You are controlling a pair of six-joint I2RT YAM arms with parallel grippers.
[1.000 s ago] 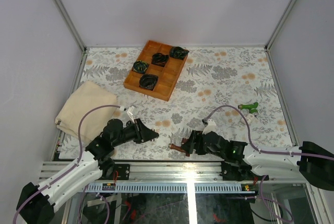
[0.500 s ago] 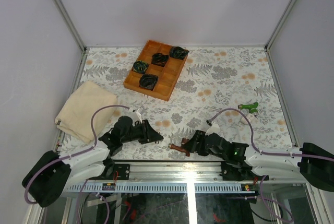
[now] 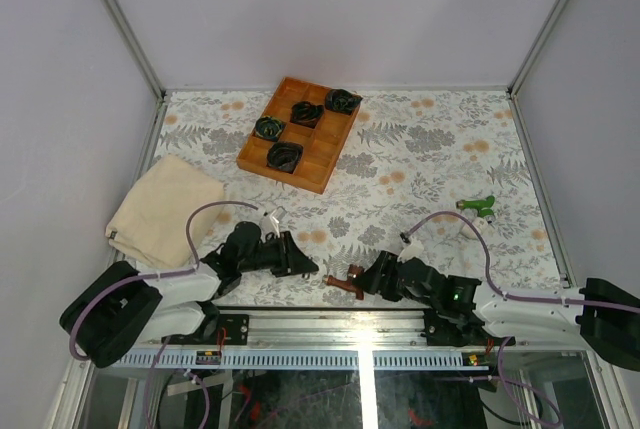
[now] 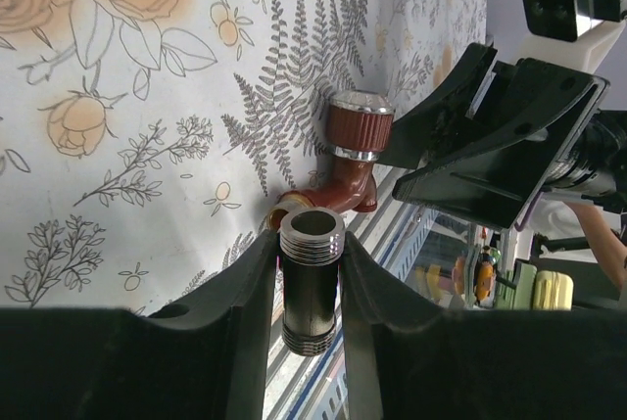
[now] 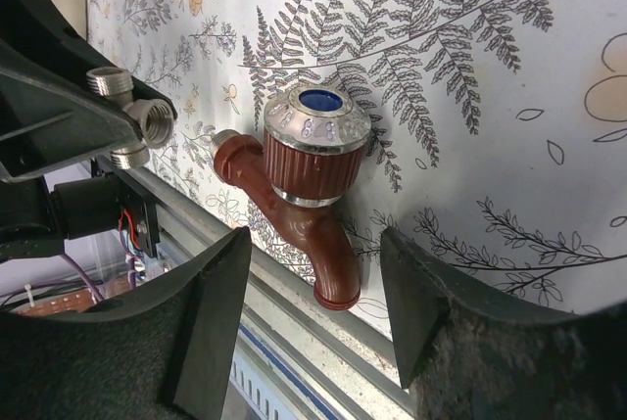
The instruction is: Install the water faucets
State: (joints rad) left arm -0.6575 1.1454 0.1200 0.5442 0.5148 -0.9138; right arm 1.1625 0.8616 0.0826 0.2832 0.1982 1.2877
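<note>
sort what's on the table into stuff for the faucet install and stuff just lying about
For the job:
- red-brown faucet
- green faucet
- threaded fitting, probably what a faucet screws into

Just lying about:
- wooden tray
- black-and-green coils in it
- beige cloth

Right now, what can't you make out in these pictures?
Green faucet: top view, too small to show its thread.
Brown faucet: left wrist view, inlet end partly behind the pipe fitting.
Pipe fitting: top view, hidden by the left gripper.
Coils in the tray: top view, too small to identify.
</note>
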